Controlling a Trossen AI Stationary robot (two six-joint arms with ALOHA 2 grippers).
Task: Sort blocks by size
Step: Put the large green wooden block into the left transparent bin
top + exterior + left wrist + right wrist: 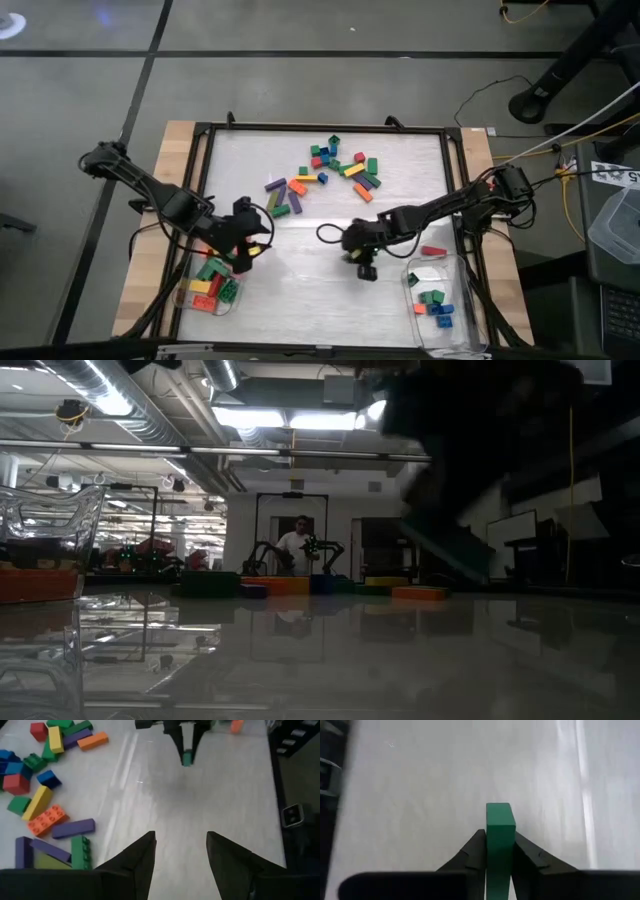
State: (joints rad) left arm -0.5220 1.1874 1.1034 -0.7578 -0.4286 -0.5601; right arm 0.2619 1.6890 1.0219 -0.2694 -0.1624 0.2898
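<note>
Green block (499, 827) is sitting pinched in the right gripper (499, 851) above the table (300, 270), near the right tub (455, 315). Left gripper (180, 852) is hanging open and empty. Many blocks (330, 170) are waiting unsorted.

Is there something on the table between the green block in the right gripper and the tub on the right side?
Nothing visible blocks it. The right gripper holds the green block, and the table between it and the right tub is bare. One red block lies beside the tub's far rim.
</note>
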